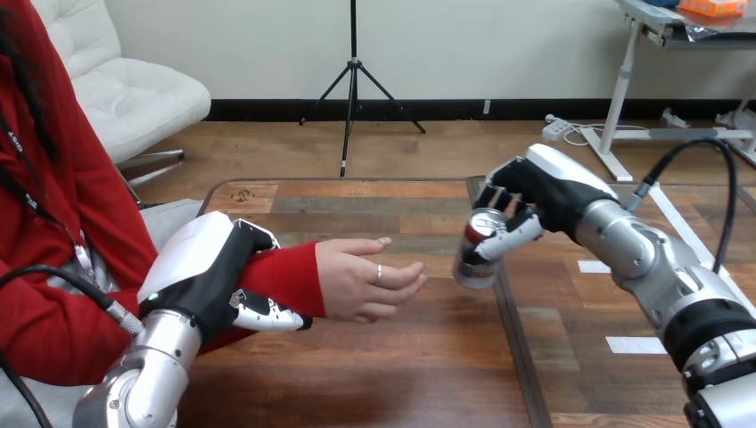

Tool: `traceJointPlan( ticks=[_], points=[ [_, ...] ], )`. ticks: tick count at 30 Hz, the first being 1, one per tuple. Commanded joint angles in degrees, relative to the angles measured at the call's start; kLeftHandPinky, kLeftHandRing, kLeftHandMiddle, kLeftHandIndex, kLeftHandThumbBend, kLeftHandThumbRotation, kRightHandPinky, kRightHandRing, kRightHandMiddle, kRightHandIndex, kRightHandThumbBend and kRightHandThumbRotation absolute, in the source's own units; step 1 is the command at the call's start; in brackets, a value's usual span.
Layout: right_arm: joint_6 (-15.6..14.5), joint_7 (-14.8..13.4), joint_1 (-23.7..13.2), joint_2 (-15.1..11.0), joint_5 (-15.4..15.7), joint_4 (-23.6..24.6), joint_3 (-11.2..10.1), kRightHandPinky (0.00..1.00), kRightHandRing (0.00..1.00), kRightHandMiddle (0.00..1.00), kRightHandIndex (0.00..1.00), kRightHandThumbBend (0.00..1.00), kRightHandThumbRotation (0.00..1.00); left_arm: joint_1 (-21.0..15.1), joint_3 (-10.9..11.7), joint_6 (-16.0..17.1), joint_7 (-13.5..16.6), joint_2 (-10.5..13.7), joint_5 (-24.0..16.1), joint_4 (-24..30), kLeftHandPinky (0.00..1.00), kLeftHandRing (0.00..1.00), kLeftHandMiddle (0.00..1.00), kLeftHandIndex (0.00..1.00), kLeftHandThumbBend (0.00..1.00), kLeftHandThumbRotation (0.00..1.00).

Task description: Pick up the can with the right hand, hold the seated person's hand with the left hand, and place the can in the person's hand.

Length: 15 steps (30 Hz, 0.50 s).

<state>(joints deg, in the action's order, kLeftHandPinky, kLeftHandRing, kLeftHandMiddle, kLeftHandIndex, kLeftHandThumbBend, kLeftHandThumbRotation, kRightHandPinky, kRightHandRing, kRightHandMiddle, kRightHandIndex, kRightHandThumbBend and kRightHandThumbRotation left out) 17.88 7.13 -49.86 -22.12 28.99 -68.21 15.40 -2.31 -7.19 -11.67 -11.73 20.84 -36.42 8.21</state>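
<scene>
Head view: camera on the robot's head, facing forward and down across the wooden table (374,374), close in, so arms and hands look large; left arm (134,383) enters at the bottom-left corner, left hand (209,272) nearest the lens, low in frame, clasped over the person's wrist (299,278); right arm (677,285) enters at the bottom-right corner and runs up toward centre, right hand (544,192) farther from the lens than the left hand; the person's hand (365,278) sits just right of the left hand, between both robot hands; can (480,250), gripped by the right hand, hangs at that hand's lower left, near mid-frame; table's far edge runs beyond both hands
</scene>
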Motion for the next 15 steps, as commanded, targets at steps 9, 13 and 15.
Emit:
traceJointPlan(
  ticks=[9,13,15],
  points=[
    [5.04,-1.32,-17.43,0.3,-0.9,11.13,-1.26,0.24,0.29,0.36,0.44,0.72,0.0,-12.05,-1.93,3.72,2.83,-3.91,1.99,3.61,0.18,0.24,0.32,0.33,0.66,0.0],
    [5.52,-2.41,-17.56,0.06,-0.09,11.67,-1.02,0.24,0.29,0.36,0.44,0.73,0.0,-11.95,-2.04,3.88,2.97,-3.92,2.07,3.59,0.18,0.24,0.32,0.33,0.66,0.0],
    [5.0,-1.92,-17.76,0.06,-0.24,11.98,-1.21,0.24,0.29,0.36,0.44,0.73,0.0,-11.88,-2.02,3.83,2.77,-3.95,2.3,3.64,0.18,0.24,0.32,0.33,0.66,0.0]
  ],
)
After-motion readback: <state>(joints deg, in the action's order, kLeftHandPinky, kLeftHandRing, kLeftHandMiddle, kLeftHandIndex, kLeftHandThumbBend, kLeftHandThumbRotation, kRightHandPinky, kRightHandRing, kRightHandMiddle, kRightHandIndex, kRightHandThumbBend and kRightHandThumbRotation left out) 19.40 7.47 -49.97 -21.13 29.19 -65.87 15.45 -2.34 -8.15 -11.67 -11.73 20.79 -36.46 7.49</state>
